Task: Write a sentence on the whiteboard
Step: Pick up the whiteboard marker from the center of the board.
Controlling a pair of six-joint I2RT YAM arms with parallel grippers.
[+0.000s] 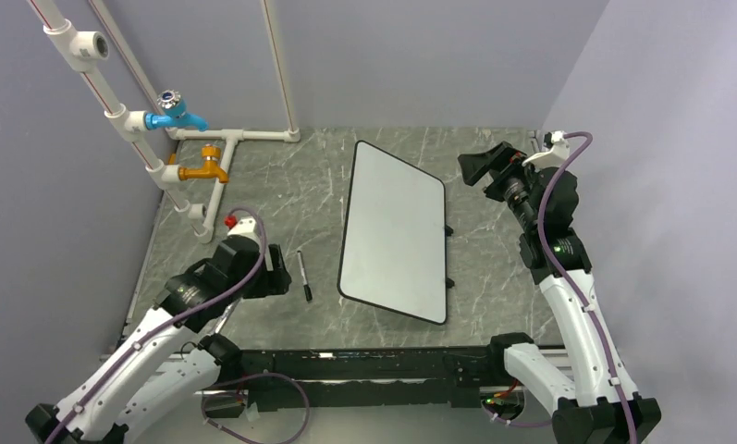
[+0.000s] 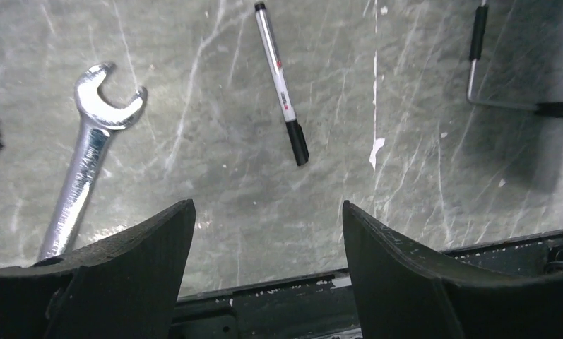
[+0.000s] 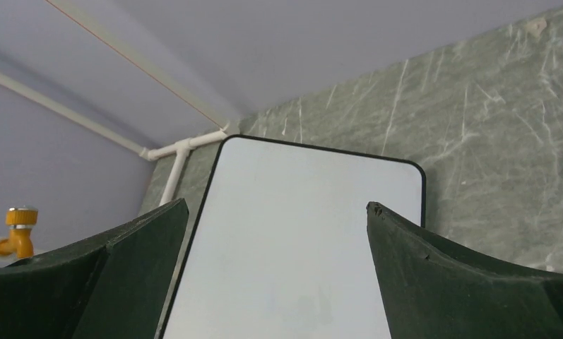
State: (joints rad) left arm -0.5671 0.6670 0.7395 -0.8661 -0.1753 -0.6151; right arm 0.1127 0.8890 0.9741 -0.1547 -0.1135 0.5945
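Left jaws released, empty, above marker [image 2: 281, 84]; right jaws released near blank whiteboard [image 1: 394, 231]. Risk: slim round marker rolls on hard desk [image 1: 281, 194], pinch slips.

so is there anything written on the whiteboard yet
No, the whiteboard shows a plain white face in the top view, with no letters anywhere on it.
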